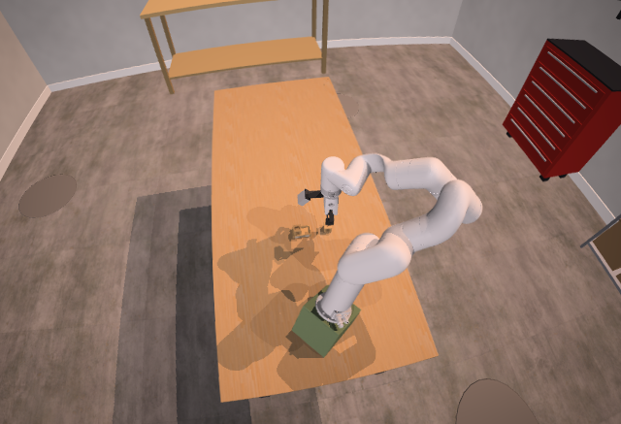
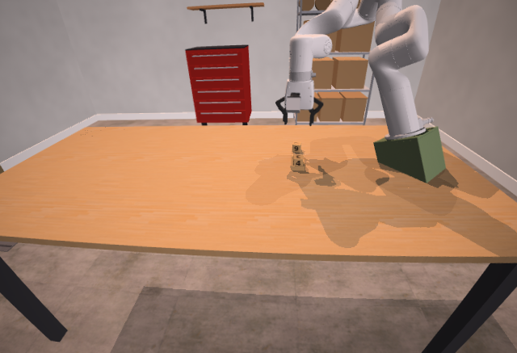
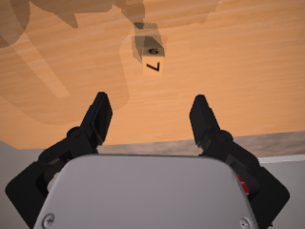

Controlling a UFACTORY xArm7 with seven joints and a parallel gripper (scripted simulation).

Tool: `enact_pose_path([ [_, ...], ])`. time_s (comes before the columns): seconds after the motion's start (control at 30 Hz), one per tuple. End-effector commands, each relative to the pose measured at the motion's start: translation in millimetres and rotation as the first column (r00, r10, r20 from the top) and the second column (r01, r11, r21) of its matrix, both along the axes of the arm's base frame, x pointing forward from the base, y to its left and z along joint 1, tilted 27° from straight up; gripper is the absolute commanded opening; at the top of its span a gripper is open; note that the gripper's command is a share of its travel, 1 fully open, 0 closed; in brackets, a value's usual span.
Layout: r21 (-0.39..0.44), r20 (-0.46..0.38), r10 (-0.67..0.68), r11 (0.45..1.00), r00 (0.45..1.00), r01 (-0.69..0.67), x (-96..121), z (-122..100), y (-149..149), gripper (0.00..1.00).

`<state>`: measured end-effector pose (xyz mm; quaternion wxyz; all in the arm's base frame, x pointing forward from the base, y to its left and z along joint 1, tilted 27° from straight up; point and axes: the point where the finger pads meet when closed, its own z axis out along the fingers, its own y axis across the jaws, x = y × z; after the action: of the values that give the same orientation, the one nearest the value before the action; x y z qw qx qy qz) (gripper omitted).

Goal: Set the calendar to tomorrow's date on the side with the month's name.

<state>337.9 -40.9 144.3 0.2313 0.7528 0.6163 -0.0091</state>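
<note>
My hand (image 1: 316,207) (image 2: 298,123) (image 3: 151,103) spread wide, nothing between fingers, raised above bench (image 1: 271,128) (image 2: 166,199) (image 3: 238,62). One number cube (image 1: 326,230) (image 2: 296,148) (image 3: 152,64) on bench, outside tray, just beside it; 9 on face toward exterior view, 7 and another digit visible from wrist. Calendar tray (image 1: 302,235) (image 2: 298,170) on bench, second cube (image 2: 298,162) in it, showing 4. My arm (image 1: 421,229) (image 2: 301,55) reaches over from green base block (image 1: 311,331) (image 2: 432,157).

One robot arm (image 1: 423,223) (image 2: 386,19) reaching over one wooden worktable (image 1: 271,133) (image 2: 166,199). One loose number cube (image 2: 296,148) (image 3: 152,65) sitting near one calendar tray (image 1: 299,236) (image 2: 298,170). One red tool cabinet (image 1: 561,109) (image 2: 219,86) standing, showing six drawers. One wall shelf (image 2: 225,6) hanging.
</note>
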Motion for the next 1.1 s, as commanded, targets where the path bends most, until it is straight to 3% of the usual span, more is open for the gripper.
enact_pose_path([
  [0.0,0.000,0.003,0.001,1.000,1.000,-0.001,0.8,1.1,0.5,1.00],
  [0.37,0.006,0.010,-0.018,1.000,1.000,0.018,0.8,1.0,0.4,1.00],
  [0.6,0.085,0.092,-0.243,0.968,0.966,0.235,1.3,0.4,-0.4,1.00],
  [0.67,0.085,0.092,-0.243,0.968,0.966,0.235,1.3,0.4,-0.4,1.00],
  [1.0,0.216,0.167,-0.530,0.842,0.831,0.494,1.9,-0.9,-1.4,1.00],
  [1.07,0.252,0.179,-0.596,0.797,0.783,0.549,2.0,-1.3,-1.7,1.00],
])
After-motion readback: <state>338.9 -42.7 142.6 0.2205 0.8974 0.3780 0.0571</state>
